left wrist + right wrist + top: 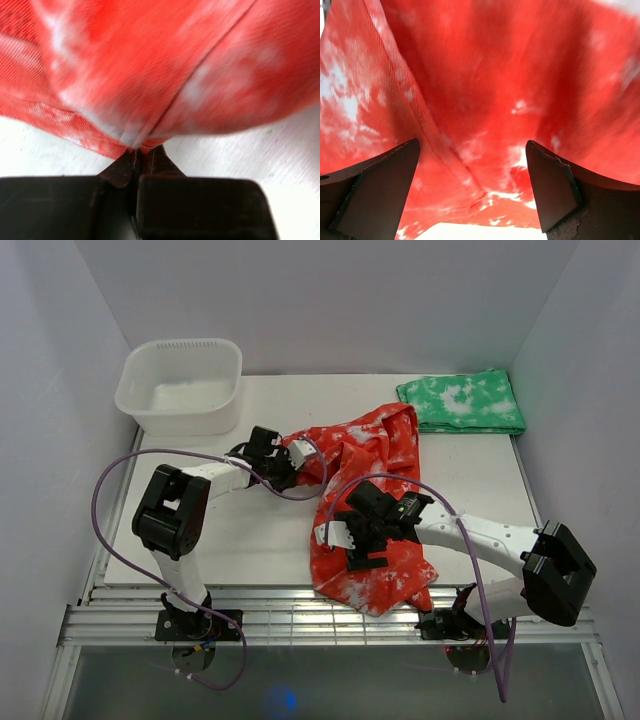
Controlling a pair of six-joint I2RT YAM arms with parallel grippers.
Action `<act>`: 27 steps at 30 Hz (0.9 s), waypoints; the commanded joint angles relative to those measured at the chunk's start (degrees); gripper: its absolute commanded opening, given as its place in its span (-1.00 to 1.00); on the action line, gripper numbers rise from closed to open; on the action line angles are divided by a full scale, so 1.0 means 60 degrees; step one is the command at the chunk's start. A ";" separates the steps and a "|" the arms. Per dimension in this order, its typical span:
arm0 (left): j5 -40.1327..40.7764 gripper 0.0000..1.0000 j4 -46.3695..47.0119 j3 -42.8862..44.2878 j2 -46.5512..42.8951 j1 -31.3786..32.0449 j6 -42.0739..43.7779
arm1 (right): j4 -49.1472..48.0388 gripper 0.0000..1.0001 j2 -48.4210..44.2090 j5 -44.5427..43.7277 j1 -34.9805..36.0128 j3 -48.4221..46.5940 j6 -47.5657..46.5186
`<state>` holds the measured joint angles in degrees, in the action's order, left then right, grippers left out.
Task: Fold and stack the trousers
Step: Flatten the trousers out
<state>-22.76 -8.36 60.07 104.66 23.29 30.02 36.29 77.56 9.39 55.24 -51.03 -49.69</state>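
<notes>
The red-orange trousers [372, 502] with white blotches lie crumpled across the middle of the table, from near the green cloth down to the front edge. My left gripper [290, 462] is shut on the trousers' left edge; in the left wrist view the cloth [165, 70] runs out from the pinched fingertips [137, 152]. My right gripper [345, 538] hangs over the trousers' lower part with its jaws wide apart. In the right wrist view the red cloth [485, 100] fills the space between the two fingers [385, 190], neither touching it.
A folded green cloth [462, 402] with white blotches lies at the back right corner. A white plastic tub [180, 385] stands at the back left. The table's front edge meets a metal grate [300, 625].
</notes>
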 commanded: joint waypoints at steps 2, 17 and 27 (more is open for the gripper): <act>-0.0365 -0.99 -0.1387 0.0198 -0.0904 -0.0497 -0.0228 | -0.0894 0.83 -0.0183 0.0366 0.0372 -0.0123 -0.0535; -0.0952 -1.00 -0.4317 0.0973 -0.2823 -0.1654 -0.0551 | 0.1656 -0.84 0.0174 -0.0184 0.0696 -0.0022 -0.1577; -0.0366 -1.00 -0.6911 0.1077 -0.5459 -0.3616 0.1748 | 0.2081 -0.85 -0.3535 -0.1462 -0.3720 -0.0211 -0.2759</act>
<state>-25.71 -42.15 65.08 77.49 3.92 34.28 46.72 60.49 4.29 41.36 -50.22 -60.16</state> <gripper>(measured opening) 0.039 0.084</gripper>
